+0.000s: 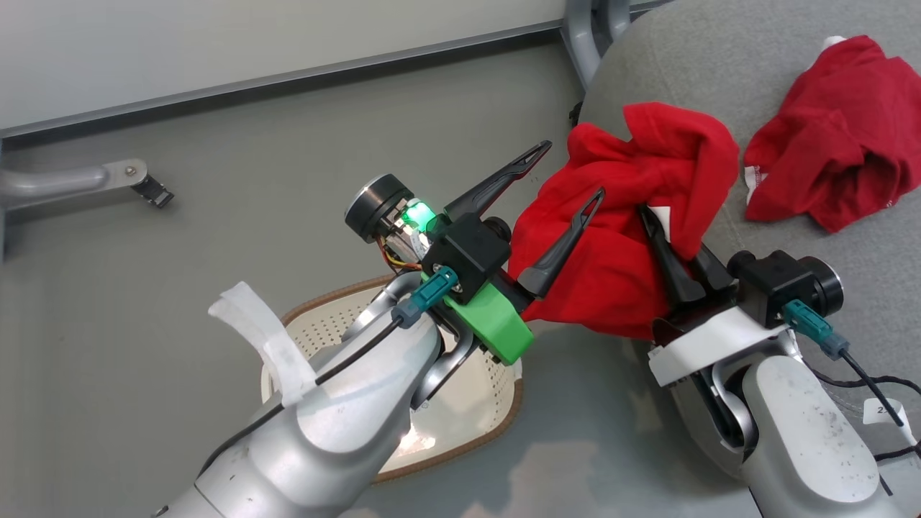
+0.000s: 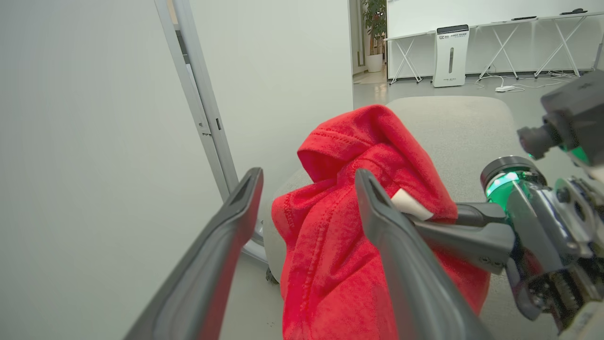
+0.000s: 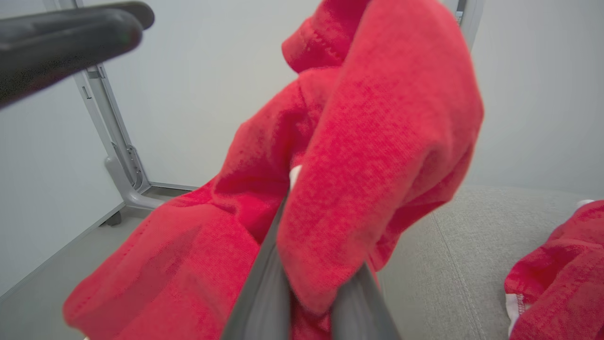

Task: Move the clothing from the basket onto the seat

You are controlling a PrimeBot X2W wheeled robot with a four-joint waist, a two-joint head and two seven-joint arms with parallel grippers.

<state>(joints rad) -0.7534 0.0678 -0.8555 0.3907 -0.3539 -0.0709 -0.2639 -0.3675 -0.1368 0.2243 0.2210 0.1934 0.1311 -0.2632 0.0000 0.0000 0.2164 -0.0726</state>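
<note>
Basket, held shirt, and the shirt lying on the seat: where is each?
basket (image 1: 320,331), head view, perforated inner wall.
held shirt (image 1: 611,288), head view, middle of the hanging fabric.
lying shirt (image 1: 827,151), head view, middle of the crumpled heap.

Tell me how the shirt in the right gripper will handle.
Probably floppy: the shirt sags in folds around the right gripper. Likely light, as one pinch holds it up. It should slump, not roll, like the other shirt heaped on the seat.
</note>
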